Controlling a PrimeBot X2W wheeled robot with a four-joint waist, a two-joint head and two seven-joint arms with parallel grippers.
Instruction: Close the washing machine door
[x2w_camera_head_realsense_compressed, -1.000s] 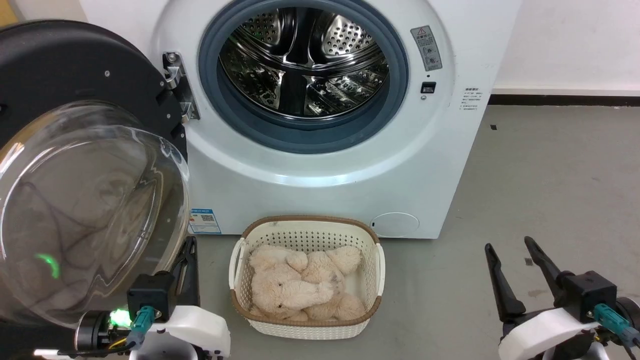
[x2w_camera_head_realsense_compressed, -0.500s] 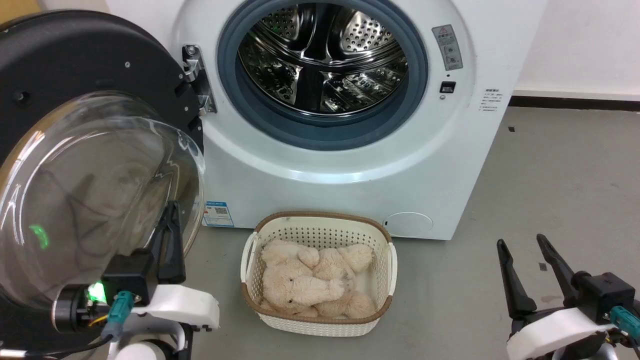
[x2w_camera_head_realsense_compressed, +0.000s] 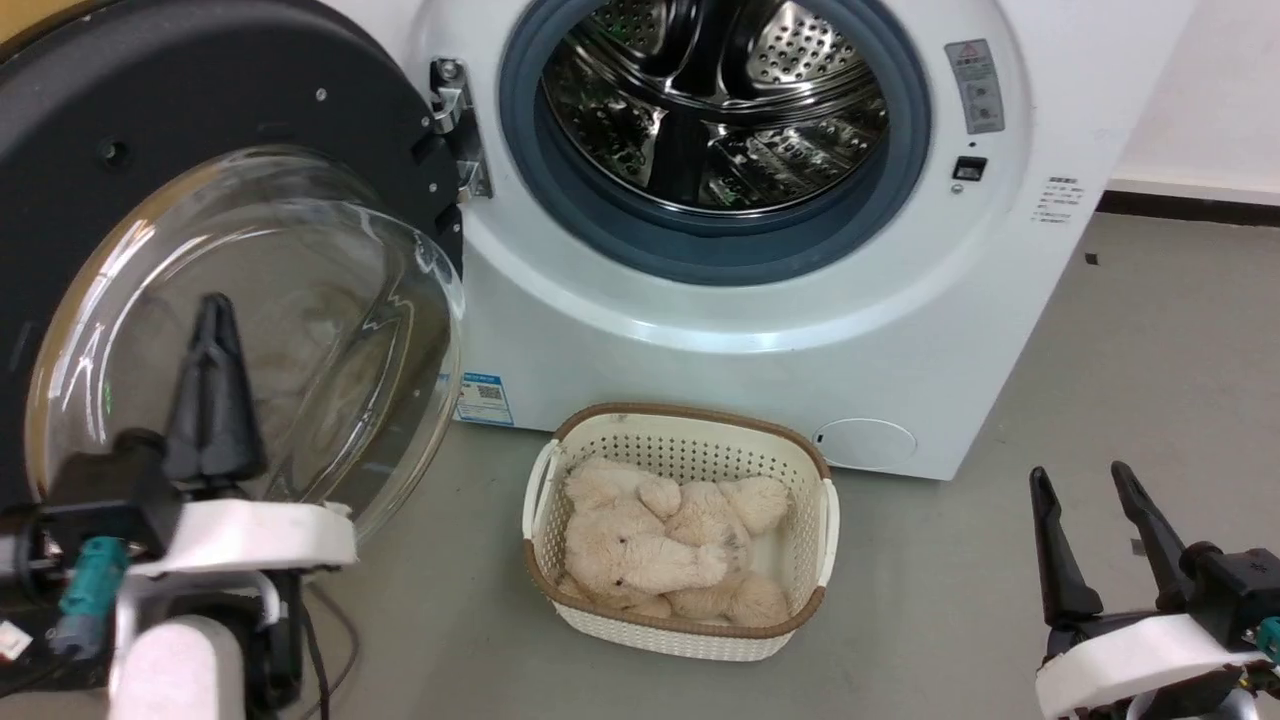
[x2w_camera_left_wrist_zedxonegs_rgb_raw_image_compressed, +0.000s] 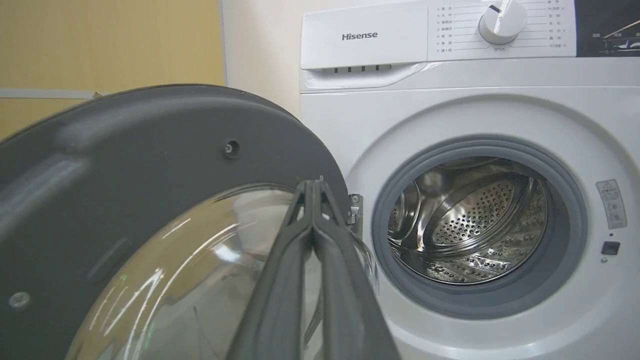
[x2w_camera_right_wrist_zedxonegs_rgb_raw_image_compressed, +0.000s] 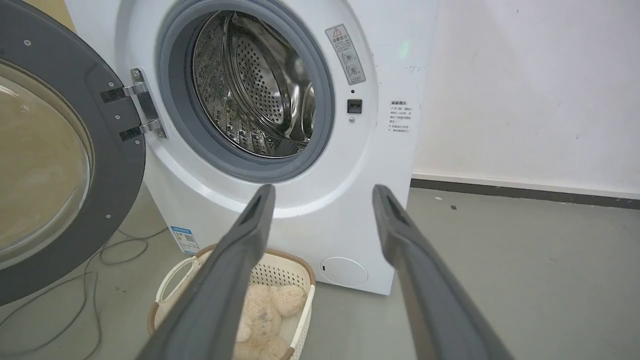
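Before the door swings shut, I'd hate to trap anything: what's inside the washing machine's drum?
Inside the washing machine, the drum shows bare perforated steel and its ribs, no laundry. Its lowest front part is hidden behind the grey-blue gasket.

Washing machine door (x2w_camera_head_realsense_compressed: 230, 110): black disc with bulging clear glass bowl, swung wide open, hinged at 9 o'clock of the white washing machine (x2w_camera_head_realsense_compressed: 760, 330); perforated steel drum (x2w_camera_head_realsense_compressed: 720, 90) exposed.
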